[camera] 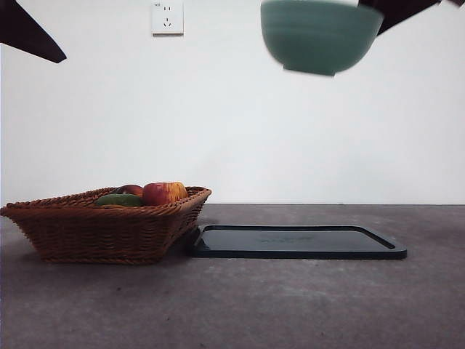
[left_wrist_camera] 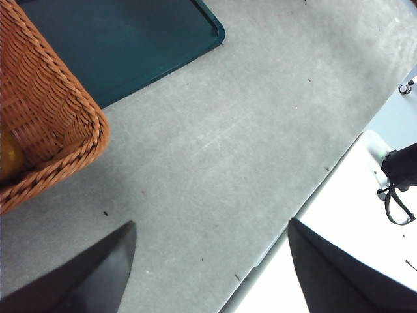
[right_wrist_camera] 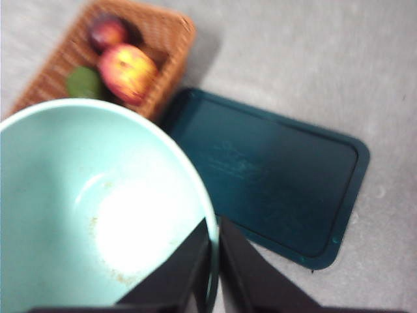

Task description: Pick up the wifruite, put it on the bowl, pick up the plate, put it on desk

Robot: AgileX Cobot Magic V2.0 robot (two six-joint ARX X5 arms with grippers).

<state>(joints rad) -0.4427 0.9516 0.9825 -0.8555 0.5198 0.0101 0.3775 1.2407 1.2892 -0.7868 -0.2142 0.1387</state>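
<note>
High above the tray (camera: pixel 298 242), my right gripper (right_wrist_camera: pixel 214 261) has the bowl (camera: pixel 320 36) pinched by its rim, one jaw inside the wall and one outside, closed tight on it. On the front view the bowl hangs well clear of the desk (camera: pixel 290 305), near the top edge, slightly tilted. Through the right wrist camera its inside (right_wrist_camera: pixel 98 208) looks empty: pale, glossy, nothing in it.

My left gripper (left_wrist_camera: pixel 208 267) waits with jaws wide apart over bare desk, holding nothing, with a corner of the basket (left_wrist_camera: pixel 52 130) to one side of it.

I can't pick out the wifruite for certain. The basket (camera: pixel 109 225) shows a red-yellow apple (camera: pixel 163 193), a green fruit (camera: pixel 120 199) and a dark reddish one (right_wrist_camera: pixel 107 31); nothing plainly tan-brown is visible, so it may be hidden behind these.

As I judge it, the step in hand is carrying the bowl to a resting spot. To do it well I'd level the bowl before lowering, since a rim pinch lets it swing and it could slip. I'd come down slowly over open desk, apart from basket and tray, wait until the base sits flat, then part the jaws and lift straight up so the inner jaw doesn't drag the rim.
</note>
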